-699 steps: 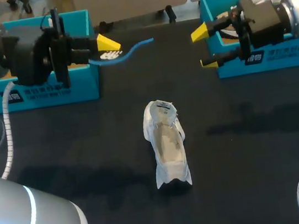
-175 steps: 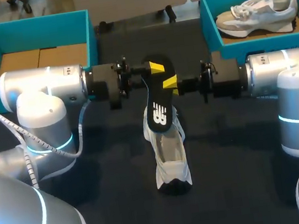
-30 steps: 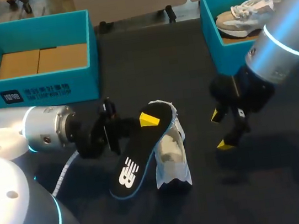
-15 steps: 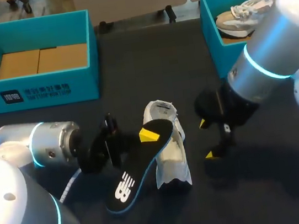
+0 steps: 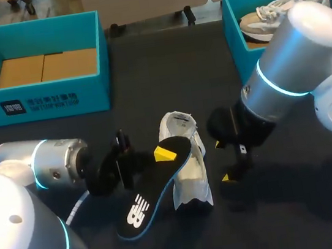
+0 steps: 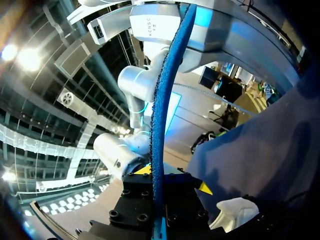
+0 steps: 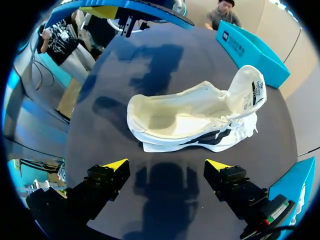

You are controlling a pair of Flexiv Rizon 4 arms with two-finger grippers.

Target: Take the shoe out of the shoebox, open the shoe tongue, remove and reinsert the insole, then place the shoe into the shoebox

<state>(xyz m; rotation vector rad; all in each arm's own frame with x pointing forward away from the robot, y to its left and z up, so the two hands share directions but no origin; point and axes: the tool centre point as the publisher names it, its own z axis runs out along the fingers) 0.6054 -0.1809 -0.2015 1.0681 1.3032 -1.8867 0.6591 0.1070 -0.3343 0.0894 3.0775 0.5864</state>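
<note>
A white shoe stands on the black table, its tongue pulled up and its inside bare; it also shows ahead of the fingers as the shoe. My left gripper is shut on a black insole with a blue edge, which is held in the air well above the table. In the left wrist view the insole runs edge-on between the left gripper. My right gripper hangs open just right of the shoe, and the right gripper holds nothing.
A teal shoebox with a cardboard floor stands at the back left. At the back right, a second teal shoebox holds another pale shoe, partly hidden by my right arm.
My right arm has swung left and down, bringing its open gripper close beside the shoe. The left gripper has lowered the insole toward the table.
</note>
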